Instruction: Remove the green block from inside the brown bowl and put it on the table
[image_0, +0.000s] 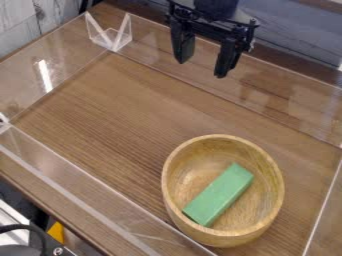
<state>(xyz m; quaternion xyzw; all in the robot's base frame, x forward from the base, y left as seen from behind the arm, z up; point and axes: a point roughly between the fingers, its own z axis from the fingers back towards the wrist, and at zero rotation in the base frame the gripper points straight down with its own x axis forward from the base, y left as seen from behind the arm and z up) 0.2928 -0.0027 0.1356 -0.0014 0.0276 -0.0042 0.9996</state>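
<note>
Wood-grain table (120, 120), boxed in by a clear acrylic wall (60, 190); you're looking down across it from one corner.

Left side: bare tabletop, plus a small clear angled piece (110, 32) standing at the far edge. Nothing else there.

Centre, far back: your gripper (207, 55) hangs above the table, pointing down, jaws spread wide and empty. It sits well apart from the bowl.

Right, near corner: the brown bowl (181, 190) rests on the table. The green block (219, 194) lies flat inside it, slanted across the bottom.

Progress, as I judge it: nothing done yet. You have the reach to the bowl, the grasp, the lift-out and the set-down on open table all ahead of you.

Writing: no brands, labels or legible text anywhere.
</note>
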